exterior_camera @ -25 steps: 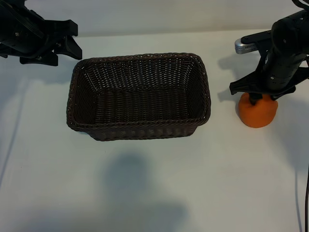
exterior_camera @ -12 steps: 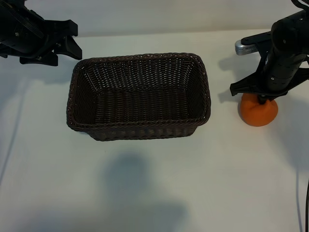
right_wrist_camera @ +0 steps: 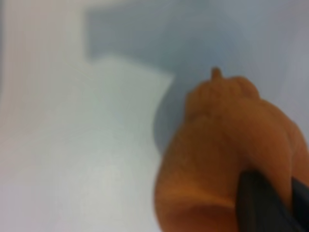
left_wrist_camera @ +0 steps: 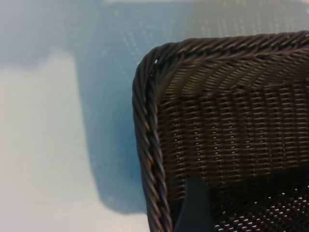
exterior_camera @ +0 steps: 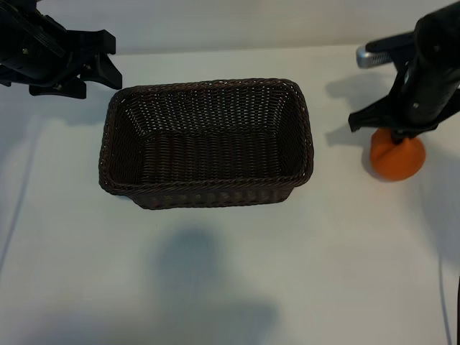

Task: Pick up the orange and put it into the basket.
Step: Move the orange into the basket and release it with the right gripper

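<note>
The basket point(exterior_camera: 208, 84), dark-brown wicker and rectangular, stands in the middle of the table with nothing in it. Its braided corner rim point(left_wrist_camera: 145, 121) fills the left wrist view. The orange point(exterior_camera: 397, 159) is to the right of the basket, apart from it. My right gripper point(exterior_camera: 394, 138) comes down on its top and is shut on it. In the right wrist view a dark finger point(right_wrist_camera: 260, 203) presses into the dented orange point(right_wrist_camera: 217, 145). My left gripper point(exterior_camera: 111, 59) is parked open at the back left, just off the basket's corner, with one finger point(left_wrist_camera: 193, 208) showing.
White tabletop point(exterior_camera: 215, 273) stretches in front of the basket and on both sides. A strip of bare table point(exterior_camera: 338, 165) separates the basket's right wall from the orange. The table's back edge runs behind both arms.
My right gripper has shut on the orange. Arm and orange together have shifted a little to the right and towards the back. The left arm and basket have not moved.
</note>
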